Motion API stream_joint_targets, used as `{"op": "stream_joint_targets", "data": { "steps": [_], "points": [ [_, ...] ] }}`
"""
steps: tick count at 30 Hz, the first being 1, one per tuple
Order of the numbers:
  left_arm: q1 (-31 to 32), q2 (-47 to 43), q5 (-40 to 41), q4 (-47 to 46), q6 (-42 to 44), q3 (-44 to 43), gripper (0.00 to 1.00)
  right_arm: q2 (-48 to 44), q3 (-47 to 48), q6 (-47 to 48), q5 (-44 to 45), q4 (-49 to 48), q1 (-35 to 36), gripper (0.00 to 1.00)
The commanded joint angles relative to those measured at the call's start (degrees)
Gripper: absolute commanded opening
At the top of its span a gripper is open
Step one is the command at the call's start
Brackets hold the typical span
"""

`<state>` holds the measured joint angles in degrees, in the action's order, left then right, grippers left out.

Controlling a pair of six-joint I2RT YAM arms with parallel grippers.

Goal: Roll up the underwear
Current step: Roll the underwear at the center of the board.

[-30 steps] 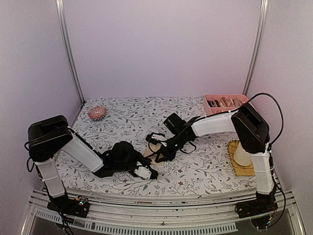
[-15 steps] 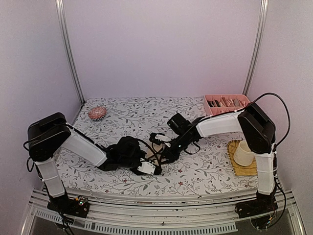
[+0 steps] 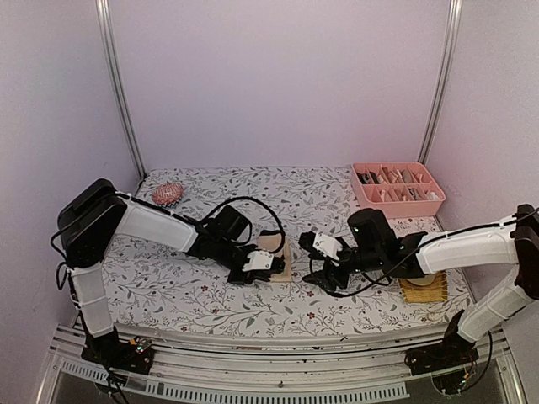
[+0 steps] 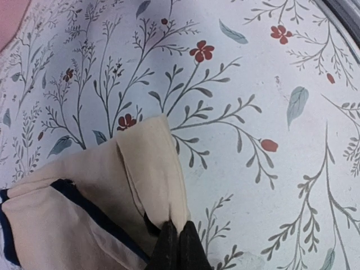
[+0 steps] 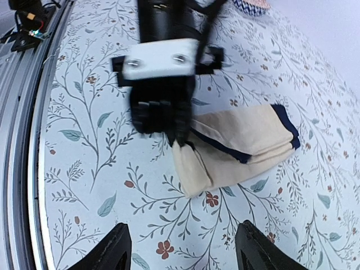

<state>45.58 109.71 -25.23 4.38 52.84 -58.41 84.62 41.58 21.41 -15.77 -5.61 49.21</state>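
The beige underwear [image 3: 280, 251] with dark edging lies folded in the middle of the flowered table. In the left wrist view its cloth [image 4: 112, 185] fills the lower left, and my left gripper [image 4: 179, 229] is shut, pinching the near corner of its folded flap. The top view has that left gripper [image 3: 269, 265] at the cloth's front edge. My right gripper [image 3: 318, 268] sits a little to the right of the cloth, apart from it. In the right wrist view it [image 5: 183, 253] stands open and empty, facing the underwear [image 5: 242, 140] and the left gripper [image 5: 181, 140].
A reddish-pink round patterned object lies at the back left. A pink compartment tray [image 3: 396, 187] stands at the back right. A yellow mat [image 3: 425, 290] lies partly under the right arm. The metal rail [image 3: 269, 353] runs along the near edge.
The right gripper has opened, let go of the cloth and drawn back to the right. The left gripper has closed on the beige underwear.
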Motion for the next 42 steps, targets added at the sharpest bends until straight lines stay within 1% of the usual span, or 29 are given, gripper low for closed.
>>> {"op": "stream_joint_targets", "data": {
  "steps": [1,4,10,16,19,24,26,30,36,42],
  "points": [
    [-2.00,6.76,-8.14,15.87,-3.98,-8.85,0.00,-3.71,-6.96,11.84,6.76,-14.99,5.30,0.65],
    [-3.44,10.28,-11.65,22.03,-4.89,-14.51,0.00,-2.20,-7.31,15.70,10.39,-16.18,7.91,0.65],
    [-7.26,17.09,-20.34,34.71,-6.07,-25.38,0.00,4.02,-5.36,23.04,13.86,-18.35,12.01,0.60],
    [-11.52,25.07,-28.78,45.91,-7.91,-36.22,0.00,11.51,-1.08,29.83,15.57,-18.80,13.08,0.51],
    [-13.50,28.28,-31.63,48.52,-9.74,-39.96,0.00,14.94,0.80,32.46,16.56,-18.74,13.21,0.50],
    [-14.60,33.52,-32.76,54.48,-10.41,-46.41,0.00,20.26,3.73,35.98,18.64,-18.73,13.24,0.50],
    [-14.73,35.33,-32.77,56.53,-10.50,-48.75,0.00,22.33,4.69,37.19,19.24,-18.97,12.99,0.48],
    [-14.87,37.94,-32.36,59.06,-10.84,-52.22,0.00,24.76,6.70,37.88,18.52,-19.33,11.73,0.48],
    [-14.91,39.55,-32.32,61.24,-10.65,-54.23,0.00,27.47,8.73,37.90,18.47,-19.27,9.59,0.47],
    [-15.02,39.82,-32.18,62.23,-10.13,-54.48,0.00,29.90,11.08,37.83,20.25,-18.42,7.59,0.40]
  ]
}}
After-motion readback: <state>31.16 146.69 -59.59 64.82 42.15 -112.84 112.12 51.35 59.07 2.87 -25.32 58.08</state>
